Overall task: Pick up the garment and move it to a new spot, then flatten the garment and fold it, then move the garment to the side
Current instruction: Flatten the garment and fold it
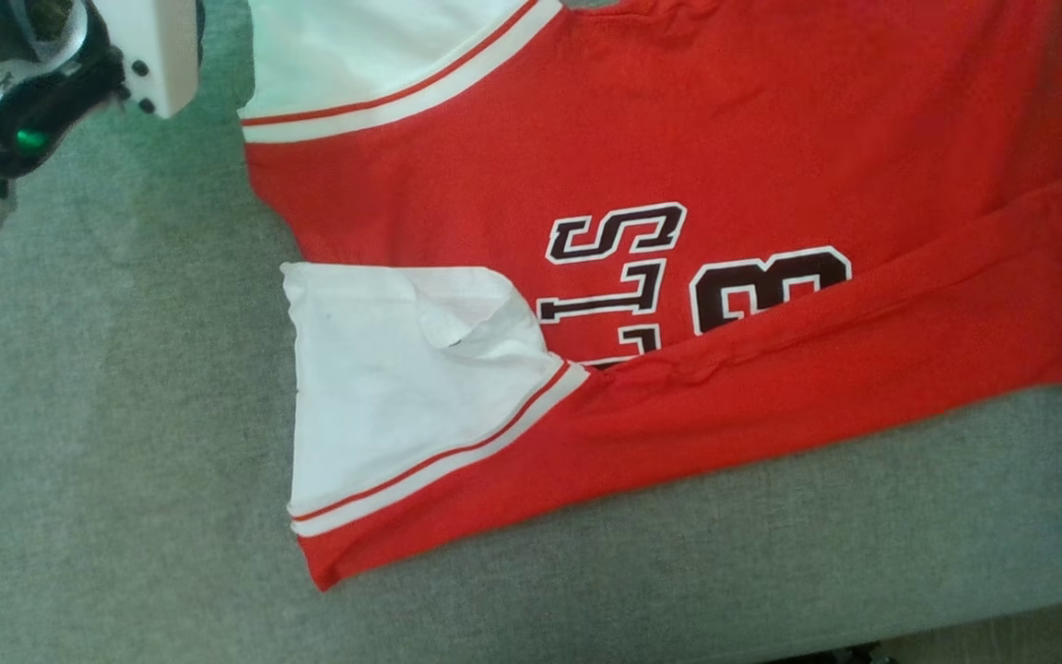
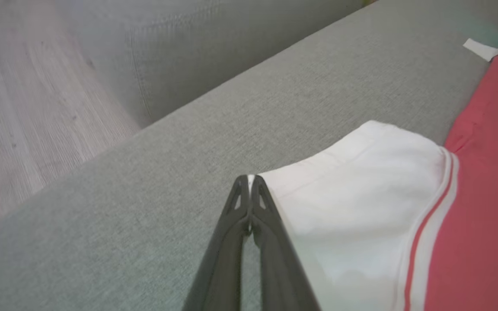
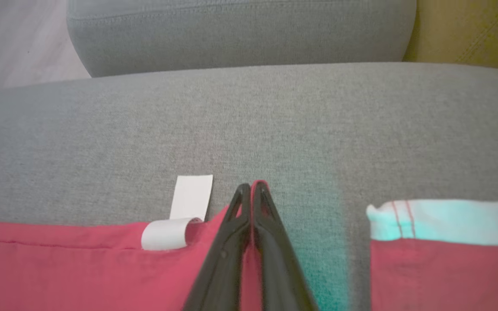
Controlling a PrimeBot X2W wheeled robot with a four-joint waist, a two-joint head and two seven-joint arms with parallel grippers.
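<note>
The garment (image 1: 678, 138) is a red jersey with white sleeves and dark lettering, spread on a grey sofa seat (image 1: 79, 415). Its near side is folded over the print, and a white sleeve (image 1: 383, 387) lies on top. In the left wrist view my left gripper (image 2: 249, 179) is shut, pinching the edge of the other white sleeve (image 2: 361, 194). My left wrist (image 1: 33, 92) sits at the head view's top left. My right gripper (image 3: 252, 186) is shut on the red edge of the garment (image 3: 80, 268), with red cloth showing between its tips.
A white label (image 3: 193, 196) sticks out from the red edge just left of my right fingers. A grey cushion (image 3: 240, 34) stands beyond the seat, next to a yellow surface (image 3: 469, 30). Wooden floor (image 2: 24, 108) lies past the sofa's edge.
</note>
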